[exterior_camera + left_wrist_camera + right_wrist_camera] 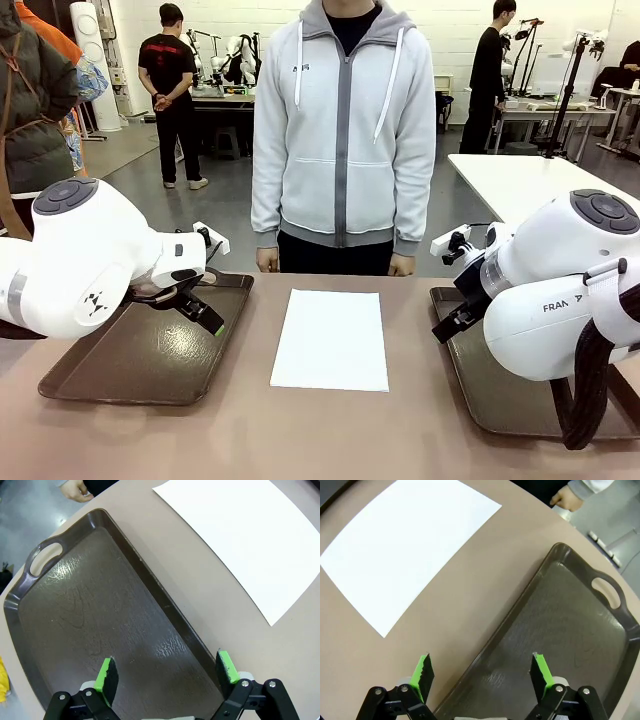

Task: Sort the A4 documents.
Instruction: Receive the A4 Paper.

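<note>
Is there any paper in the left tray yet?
No, the left tray has a bare floor; the white sheet lies on the table beside it.

Dk brown handled tray (140, 362) on beige worktop (330, 430) at L, 2nd tray (490, 402) at R, well apart. Person in grey zip hoodie (345, 140) stands at far edge.

A4 document (331, 338) — white, blank, flat on table, between two trays

You've got one sheet (330, 338), two trays, a left tray (130, 360) and a right tray (490, 392), two grippers, the left gripper (167, 672) and the right gripper (481, 672), and one person (343, 140) opposite.
</note>
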Robot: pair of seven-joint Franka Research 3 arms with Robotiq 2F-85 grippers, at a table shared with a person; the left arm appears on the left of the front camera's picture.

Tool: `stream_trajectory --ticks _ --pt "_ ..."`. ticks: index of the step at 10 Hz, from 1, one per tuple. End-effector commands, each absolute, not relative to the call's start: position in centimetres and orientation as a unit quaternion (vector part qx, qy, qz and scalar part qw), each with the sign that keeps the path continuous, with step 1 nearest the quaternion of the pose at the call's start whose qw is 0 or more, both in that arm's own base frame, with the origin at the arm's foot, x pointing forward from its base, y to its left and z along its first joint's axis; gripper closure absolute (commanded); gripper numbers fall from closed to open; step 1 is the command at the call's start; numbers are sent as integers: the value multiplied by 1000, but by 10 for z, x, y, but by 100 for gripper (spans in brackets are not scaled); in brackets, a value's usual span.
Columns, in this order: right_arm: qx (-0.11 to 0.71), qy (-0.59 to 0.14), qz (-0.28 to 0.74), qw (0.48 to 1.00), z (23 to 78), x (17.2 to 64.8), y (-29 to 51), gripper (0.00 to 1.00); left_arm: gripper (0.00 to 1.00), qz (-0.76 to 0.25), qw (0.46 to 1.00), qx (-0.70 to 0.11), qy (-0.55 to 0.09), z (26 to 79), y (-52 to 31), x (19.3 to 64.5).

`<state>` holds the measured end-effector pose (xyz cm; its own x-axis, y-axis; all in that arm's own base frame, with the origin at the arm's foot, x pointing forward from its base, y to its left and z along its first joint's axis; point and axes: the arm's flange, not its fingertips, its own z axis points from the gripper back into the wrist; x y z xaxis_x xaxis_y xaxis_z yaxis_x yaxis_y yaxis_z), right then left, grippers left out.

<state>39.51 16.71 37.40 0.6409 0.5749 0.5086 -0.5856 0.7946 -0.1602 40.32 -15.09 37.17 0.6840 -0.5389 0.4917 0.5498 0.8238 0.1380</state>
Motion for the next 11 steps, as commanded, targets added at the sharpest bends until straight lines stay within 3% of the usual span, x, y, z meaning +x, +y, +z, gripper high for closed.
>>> stream_trajectory --ticks 1,8,11 --pt "10 -277 320 906 374 395 167 0 0 -296 918 -11 -265 372 -150 403" --pt "10 -277 320 906 374 395 167 0 0 -317 910 -8 -267 377 -151 398" --pt "85 -309 313 894 407 373 135 0 0 -308 904 -84 -285 434 -118 383"
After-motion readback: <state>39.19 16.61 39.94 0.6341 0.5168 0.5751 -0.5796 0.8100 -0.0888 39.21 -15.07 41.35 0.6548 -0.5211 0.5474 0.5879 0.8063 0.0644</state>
